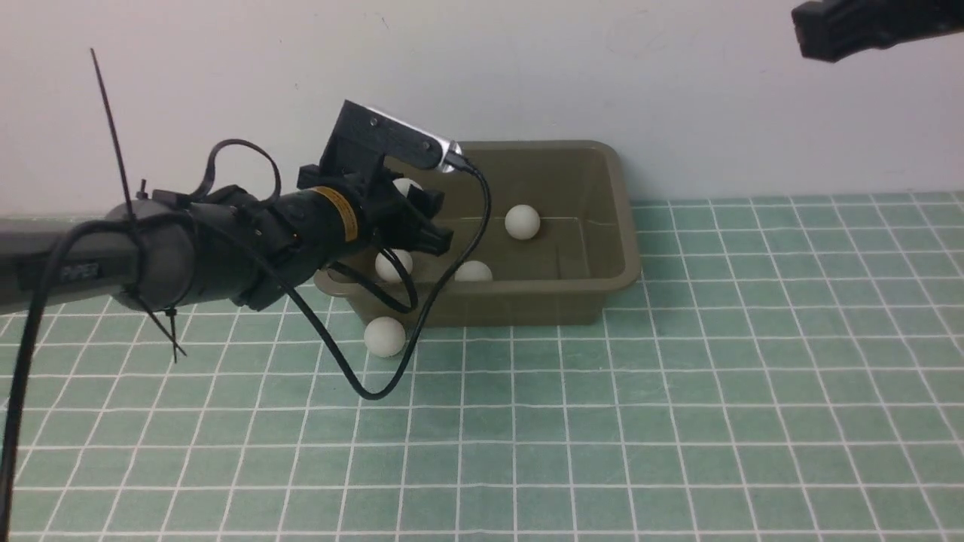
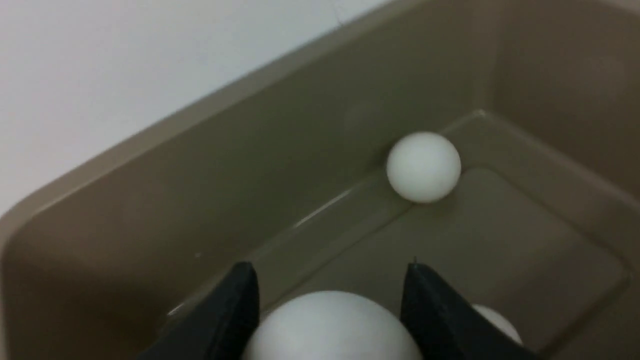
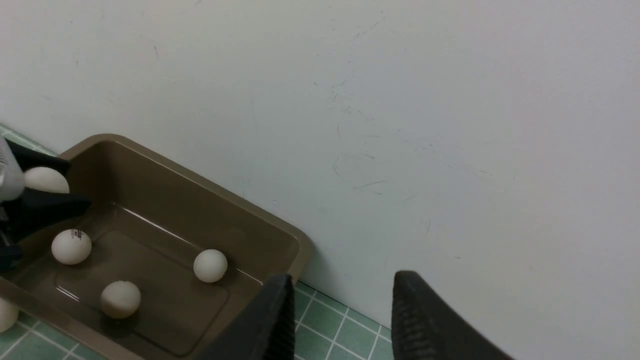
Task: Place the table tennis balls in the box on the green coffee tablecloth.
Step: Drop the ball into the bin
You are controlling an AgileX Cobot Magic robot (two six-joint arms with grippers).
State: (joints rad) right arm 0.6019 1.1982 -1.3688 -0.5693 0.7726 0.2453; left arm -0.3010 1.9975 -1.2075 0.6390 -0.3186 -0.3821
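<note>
Left arm [image 1: 151,256]: black and wrapped in cable, it fills the near left of the front view and reaches toward the box.
Left gripper [image 2: 330,280]: poised over the left end of the box, its two black fingers [image 2: 235,310] clamped on a white ball.
Held ball [image 2: 330,325]: pinched between those fingers, raised above the box floor.
Cable [image 1: 376,388]: hangs from the left wrist in a black loop in front of the box's near wall.
Box [image 1: 542,305]: an olive-brown tub with a flared rim, standing on the tablecloth at the foot of the wall.
Balls in the box: three rest on the floor. The far ball [image 1: 523,222] sits by the far wall, the logo ball [image 3: 71,246] lies toward the left end, and the near ball [image 1: 473,271] lies by the near wall.
Stray ball [image 1: 385,336]: outside on the cloth, just beside the box's near left corner.
Tablecloth [image 1: 678,421]: mint green with a white grid, spread flat under everything.
Right gripper [image 3: 345,280]: held high on the right, well apart from the box, its fingers parted with nothing between them.
Wall [image 1: 602,75]: plain white, lightly scuffed, directly behind the box.
</note>
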